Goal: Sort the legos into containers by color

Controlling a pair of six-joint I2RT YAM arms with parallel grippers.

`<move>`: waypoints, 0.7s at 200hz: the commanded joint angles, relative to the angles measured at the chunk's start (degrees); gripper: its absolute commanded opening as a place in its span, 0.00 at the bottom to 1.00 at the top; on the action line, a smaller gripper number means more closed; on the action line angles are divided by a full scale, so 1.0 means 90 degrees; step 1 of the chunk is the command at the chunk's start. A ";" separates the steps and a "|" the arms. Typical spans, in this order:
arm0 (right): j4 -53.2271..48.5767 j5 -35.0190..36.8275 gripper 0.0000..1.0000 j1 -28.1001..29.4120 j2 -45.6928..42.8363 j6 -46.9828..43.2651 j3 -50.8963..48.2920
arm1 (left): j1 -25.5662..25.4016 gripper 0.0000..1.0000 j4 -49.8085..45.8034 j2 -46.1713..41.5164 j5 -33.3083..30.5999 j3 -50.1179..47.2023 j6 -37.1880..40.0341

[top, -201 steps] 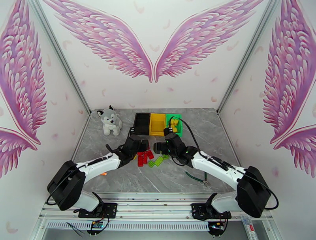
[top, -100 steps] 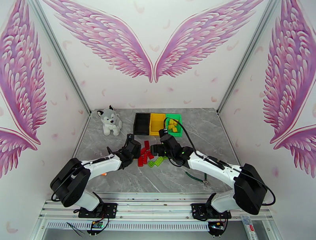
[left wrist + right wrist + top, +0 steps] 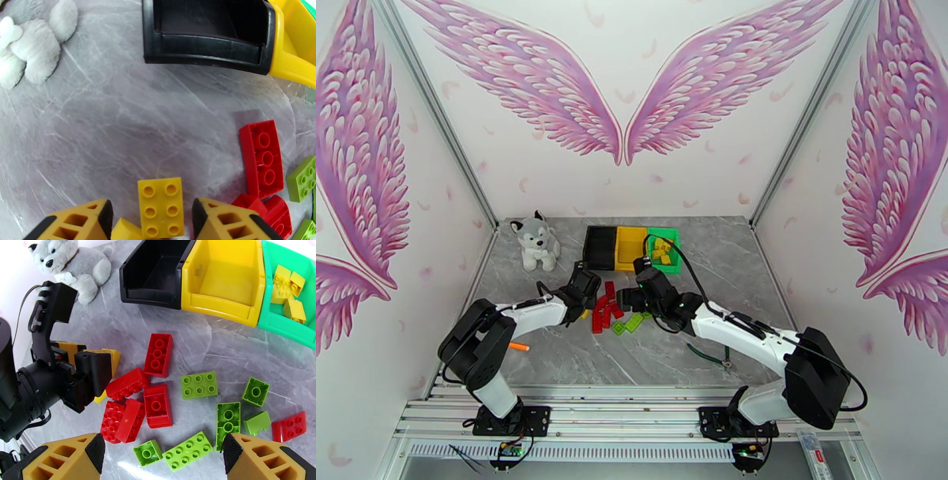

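One yellow brick [image 3: 160, 207] is lying on the bench [image 3: 118, 118] between the spread fingers [image 3: 79, 223] of my left claw [image 3: 151, 216], its long axis pointing away along them, so I am judging this arm nearer.

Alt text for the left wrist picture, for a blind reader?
A yellow lego lies on the marble table between the fingers of the open left tool. A red lego lies right of it, a black bin beyond.

Ahead of my left gripper [image 3: 151, 205] bare table [image 3: 118, 130] runs free to the black bin [image 3: 205, 43]; a yellow brick [image 3: 160, 207] sits between my fingers [image 3: 79, 221]; red bricks [image 3: 262, 158] crowd the right; husky paws [image 3: 35, 55] far left.
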 commanded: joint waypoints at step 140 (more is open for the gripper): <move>-0.0125 0.0197 0.85 0.0063 -0.0018 -0.0104 0.0173 | -0.0014 0.54 -0.0958 0.0587 -0.0152 0.0685 0.0191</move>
